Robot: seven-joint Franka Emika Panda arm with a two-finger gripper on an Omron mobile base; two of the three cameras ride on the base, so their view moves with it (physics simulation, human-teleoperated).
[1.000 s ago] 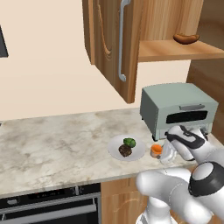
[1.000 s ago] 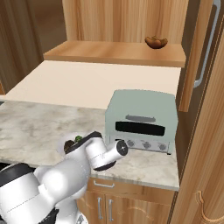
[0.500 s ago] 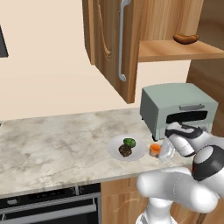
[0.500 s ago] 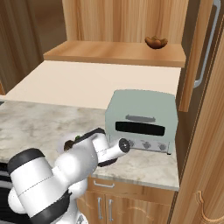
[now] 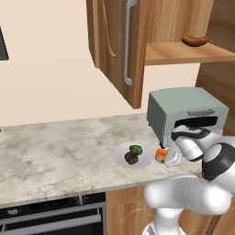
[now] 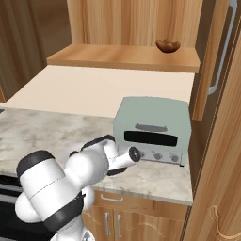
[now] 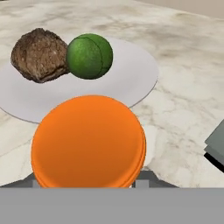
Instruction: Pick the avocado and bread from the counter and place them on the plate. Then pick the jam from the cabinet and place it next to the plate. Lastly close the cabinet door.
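Marbled beige-grey stone counter (image 5: 55, 151) carries one white round plate (image 5: 120, 157), with one bright green avocado (image 5: 135, 149) and one dark brown rough bread lump (image 5: 131, 158) side by side on it. One squat orange jam jar (image 5: 161, 154) stands on the counter just beside the plate, on the side toward one pale green toaster oven (image 5: 183, 110). Whether the gripper (image 5: 170, 156) behind the jar clasps it or has let go cannot be told.
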